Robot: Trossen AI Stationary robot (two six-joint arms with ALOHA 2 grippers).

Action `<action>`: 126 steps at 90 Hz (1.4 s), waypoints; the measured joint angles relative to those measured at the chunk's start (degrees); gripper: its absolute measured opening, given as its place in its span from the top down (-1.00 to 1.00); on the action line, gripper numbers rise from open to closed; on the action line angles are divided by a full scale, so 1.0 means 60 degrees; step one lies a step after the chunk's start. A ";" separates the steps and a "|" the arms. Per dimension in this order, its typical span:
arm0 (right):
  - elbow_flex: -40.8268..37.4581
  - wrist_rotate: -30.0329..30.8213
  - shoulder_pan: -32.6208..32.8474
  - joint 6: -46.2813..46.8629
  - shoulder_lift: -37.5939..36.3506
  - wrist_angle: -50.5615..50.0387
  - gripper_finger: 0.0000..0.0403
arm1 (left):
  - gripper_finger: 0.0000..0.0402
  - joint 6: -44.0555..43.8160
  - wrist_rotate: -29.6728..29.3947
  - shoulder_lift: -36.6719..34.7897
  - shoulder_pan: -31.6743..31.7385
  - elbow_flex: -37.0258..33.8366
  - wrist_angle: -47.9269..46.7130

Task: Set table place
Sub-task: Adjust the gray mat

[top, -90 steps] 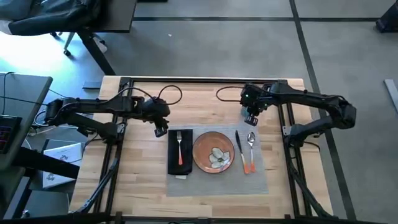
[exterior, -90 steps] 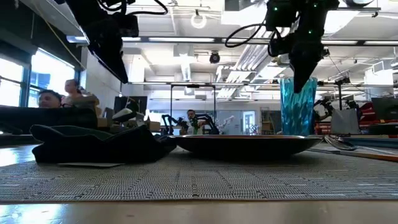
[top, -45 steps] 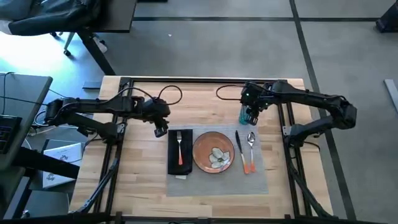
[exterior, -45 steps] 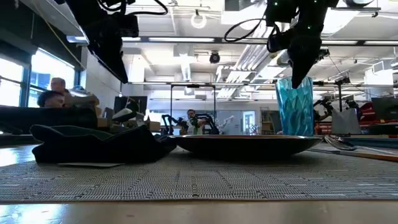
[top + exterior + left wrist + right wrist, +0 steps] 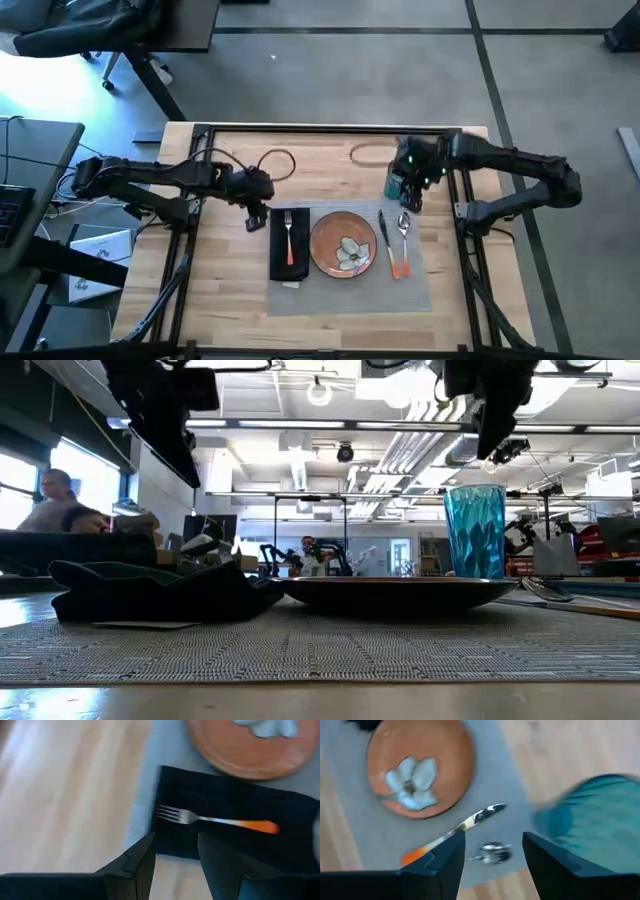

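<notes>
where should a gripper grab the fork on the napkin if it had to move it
Judging by how it lies, grip the fork across its orange handle, coming straight down from above. It lies flat on the black napkin, tines toward the far edge, so only a top approach gets jaws either side. The handle looks thicker than the silver neck. The left gripper is nearest.

Teal glass (image 5: 592, 822) blurred, cut off
</notes>
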 joint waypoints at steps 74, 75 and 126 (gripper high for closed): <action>-0.4456 0.1476 0.7891 0.8871 0.0266 0.4757 0.09 | 0.34 -0.4918 0.0524 0.4516 -0.6277 0.0004 0.4283; -0.4500 0.1505 0.7958 0.8917 0.0317 0.4848 0.09 | 0.34 -0.4965 0.0509 0.4626 -0.6326 0.0004 0.4367; -0.4453 0.1294 0.9594 1.0227 0.2968 0.6562 0.09 | 0.34 -0.6746 -0.0401 0.6124 -0.7019 0.0044 0.5222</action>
